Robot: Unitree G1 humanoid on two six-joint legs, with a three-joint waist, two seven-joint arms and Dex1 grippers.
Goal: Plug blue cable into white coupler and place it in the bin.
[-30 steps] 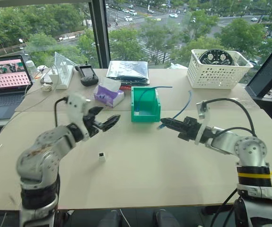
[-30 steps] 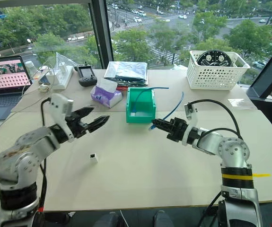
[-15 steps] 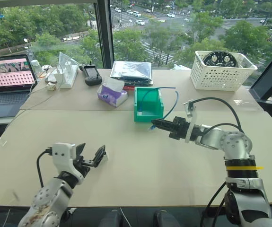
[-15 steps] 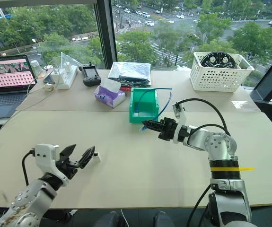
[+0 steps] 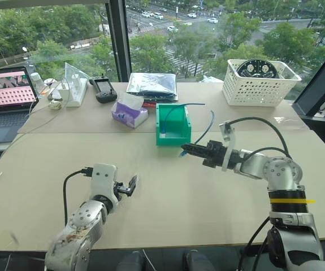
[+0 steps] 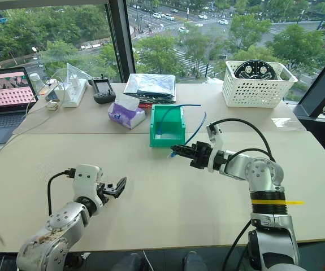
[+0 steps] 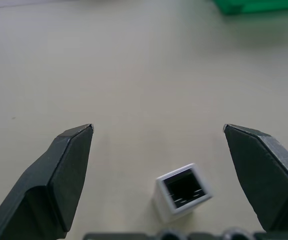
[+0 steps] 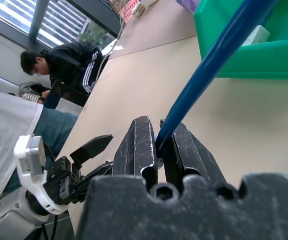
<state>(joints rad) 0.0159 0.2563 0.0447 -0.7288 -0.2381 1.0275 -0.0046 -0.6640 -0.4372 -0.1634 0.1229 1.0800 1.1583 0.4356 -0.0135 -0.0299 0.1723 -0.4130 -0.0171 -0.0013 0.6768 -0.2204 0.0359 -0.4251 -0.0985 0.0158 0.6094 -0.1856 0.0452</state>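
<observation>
The white coupler (image 7: 183,191) lies on the table with its dark opening facing up, between the fingers of my left gripper (image 7: 158,128), which is open and low over the tabletop (image 5: 127,186). Neither finger touches it. My right gripper (image 5: 186,149) is shut on the blue cable (image 8: 209,65) close to its end, held level just in front of the green bin (image 5: 173,139). From there the cable (image 5: 206,130) trails back along the bin's right side. The plug at its tip pokes out past the fingers.
A second blue cord (image 5: 178,106) hangs out of the bin. Behind it are a purple tissue pack (image 5: 129,113), a silver bag (image 5: 152,84), a remote (image 5: 103,88), a laptop (image 5: 7,93) and a white basket (image 5: 258,84). A seated person (image 8: 68,65) is visible beyond the table.
My left arm has come down from mid-air to the table, and its open gripper now straddles the coupler. The right gripper has kept still with the cable. The camera shifted.
</observation>
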